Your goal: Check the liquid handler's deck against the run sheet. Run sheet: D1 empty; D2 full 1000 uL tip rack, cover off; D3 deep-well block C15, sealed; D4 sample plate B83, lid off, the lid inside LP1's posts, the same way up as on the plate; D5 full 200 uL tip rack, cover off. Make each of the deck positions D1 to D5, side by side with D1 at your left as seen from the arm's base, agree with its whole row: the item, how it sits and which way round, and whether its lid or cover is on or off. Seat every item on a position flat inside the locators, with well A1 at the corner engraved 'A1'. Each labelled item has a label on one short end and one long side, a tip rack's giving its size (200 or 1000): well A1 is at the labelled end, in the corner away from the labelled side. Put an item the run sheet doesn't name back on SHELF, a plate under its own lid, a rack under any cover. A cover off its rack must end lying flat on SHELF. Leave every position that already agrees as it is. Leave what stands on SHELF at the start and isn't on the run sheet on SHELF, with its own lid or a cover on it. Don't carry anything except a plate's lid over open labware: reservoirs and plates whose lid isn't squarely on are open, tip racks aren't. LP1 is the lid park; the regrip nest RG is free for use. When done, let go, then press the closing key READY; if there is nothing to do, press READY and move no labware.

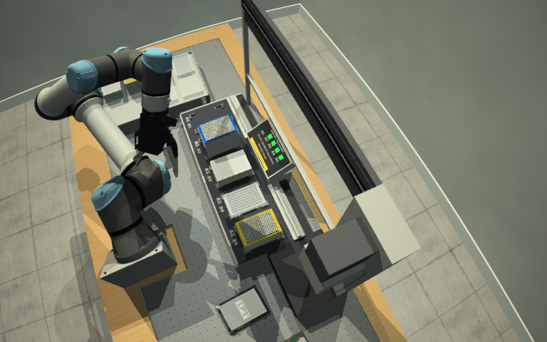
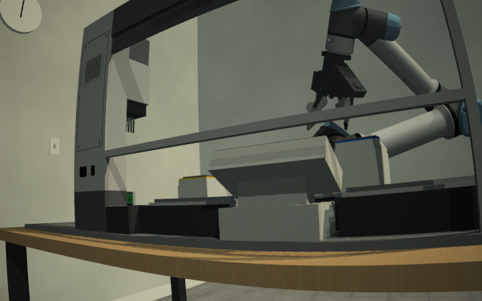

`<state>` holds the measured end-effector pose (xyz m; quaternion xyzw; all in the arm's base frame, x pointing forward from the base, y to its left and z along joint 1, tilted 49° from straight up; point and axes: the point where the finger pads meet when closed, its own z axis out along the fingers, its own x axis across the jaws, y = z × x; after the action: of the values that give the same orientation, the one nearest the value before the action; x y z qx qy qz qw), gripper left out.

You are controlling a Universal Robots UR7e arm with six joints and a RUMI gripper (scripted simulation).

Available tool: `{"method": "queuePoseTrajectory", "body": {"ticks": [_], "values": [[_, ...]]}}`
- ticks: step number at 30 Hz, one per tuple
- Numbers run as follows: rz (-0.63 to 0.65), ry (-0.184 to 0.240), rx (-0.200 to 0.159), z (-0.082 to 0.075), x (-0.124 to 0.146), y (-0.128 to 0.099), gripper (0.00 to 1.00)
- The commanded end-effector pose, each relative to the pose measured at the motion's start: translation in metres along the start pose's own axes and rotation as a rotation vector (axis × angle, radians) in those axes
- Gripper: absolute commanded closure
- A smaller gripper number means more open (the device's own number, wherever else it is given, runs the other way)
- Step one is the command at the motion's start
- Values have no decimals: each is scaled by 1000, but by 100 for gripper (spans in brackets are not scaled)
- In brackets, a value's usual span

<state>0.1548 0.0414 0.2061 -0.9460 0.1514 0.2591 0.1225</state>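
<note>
Beside the deck [image 1: 209, 183] edge, the pincer [image 1: 171, 149] hangs apart, gripping nothing.

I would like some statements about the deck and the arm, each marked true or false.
1. The gripper holds a lid. False: its fingers are open and hold nothing.
2. The blue-rimmed tip rack has no cover on. True.
3. All five deck positions are occupied. False: the first position holds nothing.
4. The yellow-rimmed tip rack is the deck item nearest the lid park. True.
</note>
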Motion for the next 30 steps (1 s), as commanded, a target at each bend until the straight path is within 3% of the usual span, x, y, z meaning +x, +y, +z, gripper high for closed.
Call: {"method": "queuePoseTrajectory", "body": {"ticks": [1,3,30], "values": [[207,-27,119,-16,9,-6,18],[239,-32,137,-16,9,-6,18],[239,-32,137,-16,9,-6,18]]}}
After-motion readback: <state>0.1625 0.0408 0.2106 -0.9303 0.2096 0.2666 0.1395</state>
